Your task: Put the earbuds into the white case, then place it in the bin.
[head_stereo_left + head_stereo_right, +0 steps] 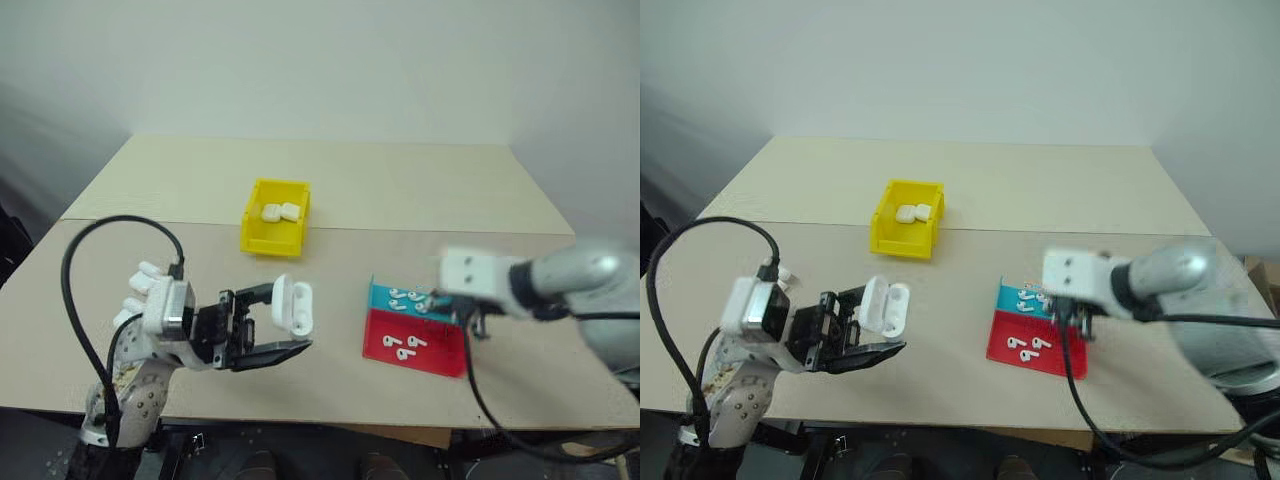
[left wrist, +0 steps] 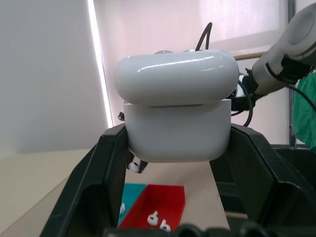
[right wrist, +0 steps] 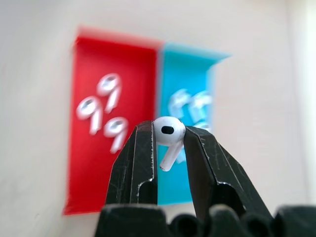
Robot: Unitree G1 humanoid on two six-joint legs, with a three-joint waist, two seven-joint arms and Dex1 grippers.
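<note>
Left tool clamped tight on a glossy white rounded plastic case, lid flipped open, long axis upright, held above the beige counter at 6 o'clock from the small yellow plastic bin. Right tool narrowly parted, pinching a tiny glossy white earbud, stem pointing down, above the flat red-and-teal tray.

Bare table around bin; tray well apart.

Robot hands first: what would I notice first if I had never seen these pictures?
Probably the left hand, shut on an open white case held above the near table edge. Next, the right hand pinching one tiny earbud over the red-and-teal tray, where more earbuds lie. Farther back, a bright yellow bin holds two cases.
</note>
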